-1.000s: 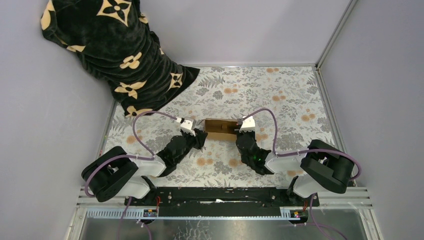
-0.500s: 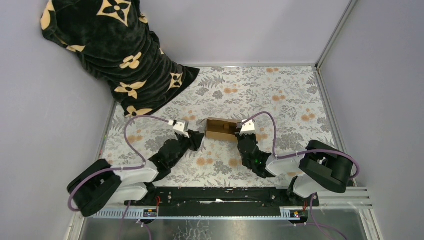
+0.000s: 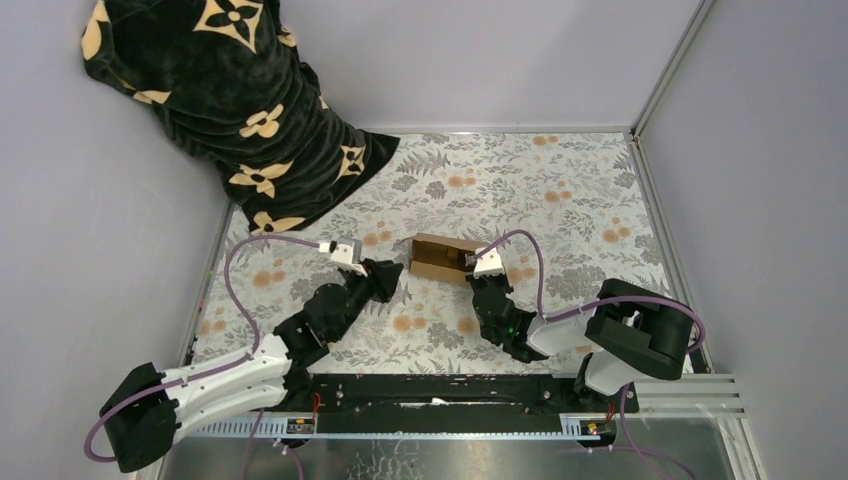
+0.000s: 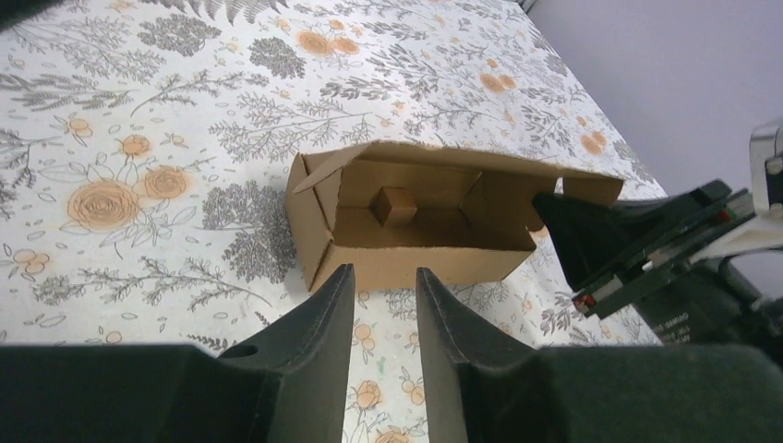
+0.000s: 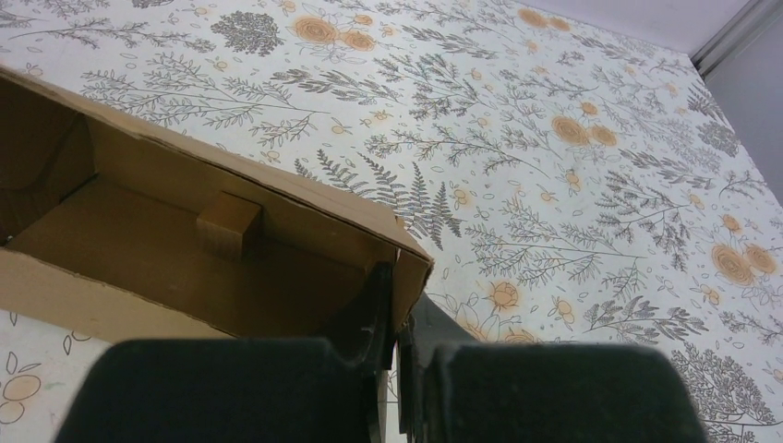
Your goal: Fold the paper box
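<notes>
The paper box (image 3: 438, 257) is plain brown cardboard, half formed, lying on the floral table cover with its open side toward the arms. A small cardboard tab (image 4: 394, 205) stands up inside it. My right gripper (image 5: 397, 277) is shut on the box's right end wall (image 5: 413, 277), one finger inside and one outside; the top view has this gripper (image 3: 478, 272) at the box's right end. My left gripper (image 4: 383, 272) is open with nothing between its fingers, just short of the box's (image 4: 415, 231) front wall. From above, the left gripper (image 3: 392, 272) sits off the box's near left corner.
A black blanket (image 3: 220, 100) with beige flower shapes is heaped in the far left corner. Grey walls close in the table on three sides, with a metal rail (image 3: 660, 85) along the right. The right arm (image 4: 646, 249) shows at the right of the left wrist view.
The left arm has raised its gripper, which is still just left of the box. The right gripper has kept its hold, and the box has shifted slightly.
</notes>
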Robot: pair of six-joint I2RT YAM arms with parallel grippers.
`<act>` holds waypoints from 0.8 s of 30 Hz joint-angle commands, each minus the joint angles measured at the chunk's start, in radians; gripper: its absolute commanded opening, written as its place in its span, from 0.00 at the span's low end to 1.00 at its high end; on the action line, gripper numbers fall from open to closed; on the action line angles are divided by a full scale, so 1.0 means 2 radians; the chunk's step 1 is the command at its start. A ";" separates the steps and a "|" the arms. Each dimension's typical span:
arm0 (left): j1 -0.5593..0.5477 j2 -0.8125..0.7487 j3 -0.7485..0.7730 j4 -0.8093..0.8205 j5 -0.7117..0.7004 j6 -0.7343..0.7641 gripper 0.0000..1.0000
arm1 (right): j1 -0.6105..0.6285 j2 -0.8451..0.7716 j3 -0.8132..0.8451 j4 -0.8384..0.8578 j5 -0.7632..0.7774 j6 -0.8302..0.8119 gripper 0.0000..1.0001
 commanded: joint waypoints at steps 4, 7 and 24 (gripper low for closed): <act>-0.007 0.082 0.121 -0.055 -0.028 0.009 0.38 | 0.013 0.013 -0.012 0.009 0.030 -0.041 0.00; -0.007 0.123 0.172 -0.060 -0.028 0.021 0.40 | 0.015 0.012 -0.013 0.014 0.031 -0.047 0.00; 0.002 0.363 0.293 -0.063 -0.011 0.031 0.44 | 0.020 0.010 -0.024 0.023 0.018 -0.040 0.01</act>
